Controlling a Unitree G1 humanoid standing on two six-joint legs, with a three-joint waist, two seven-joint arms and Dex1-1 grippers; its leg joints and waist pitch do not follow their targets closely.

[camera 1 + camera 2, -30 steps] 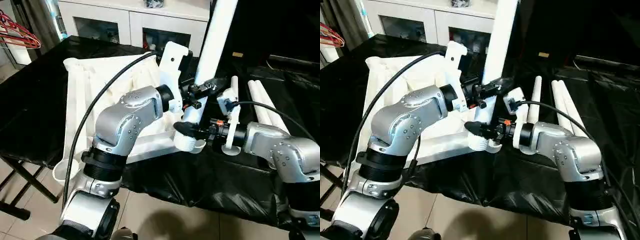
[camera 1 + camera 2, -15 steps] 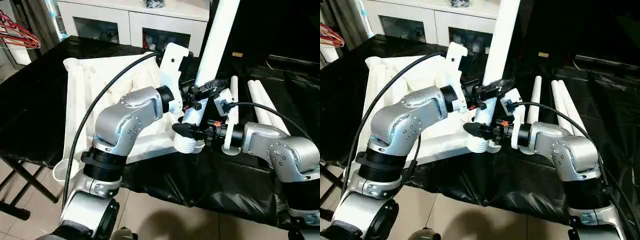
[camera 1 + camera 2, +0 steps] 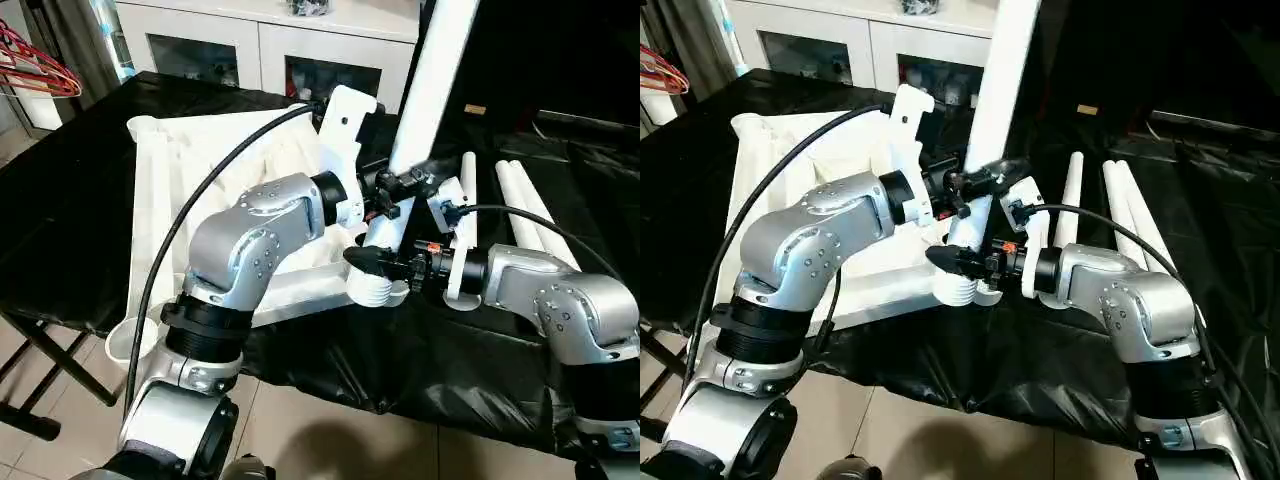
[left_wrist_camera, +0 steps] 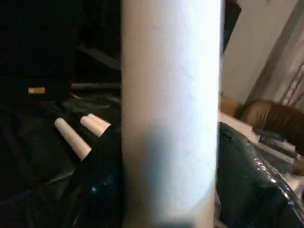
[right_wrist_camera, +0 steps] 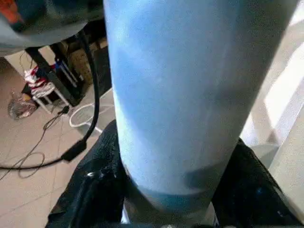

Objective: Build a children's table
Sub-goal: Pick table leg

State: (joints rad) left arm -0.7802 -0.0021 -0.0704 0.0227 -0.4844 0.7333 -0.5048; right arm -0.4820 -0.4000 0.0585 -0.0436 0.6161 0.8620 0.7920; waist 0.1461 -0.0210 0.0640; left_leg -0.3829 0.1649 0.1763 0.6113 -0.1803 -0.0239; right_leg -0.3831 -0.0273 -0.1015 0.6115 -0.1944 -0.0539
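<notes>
The children's table lies upside down on a black-covered bench, its white ribbed underside [image 3: 190, 160] facing up. One white leg [image 3: 430, 80] is held upright above the near right corner socket [image 3: 372, 290]. My left gripper [image 3: 400, 185] reaches around the leg a short way above the socket. My right gripper [image 3: 378, 262] is shut on the leg's foot just above the threaded end. In the right wrist view the leg [image 5: 190, 95] sits tight between the black fingers [image 5: 90, 190]. In the left wrist view the leg [image 4: 171, 114] stands close in front.
Three spare white legs [image 3: 530, 205] lie on the black cover to the right of the top. A white glass-doored cabinet [image 3: 260, 40] stands behind. Red hangers [image 3: 35, 65] hang at far left. The bench's front edge runs just below the grippers.
My right gripper has closed on the leg's foot. My left gripper has shifted slightly on the leg. The leg stays upright.
</notes>
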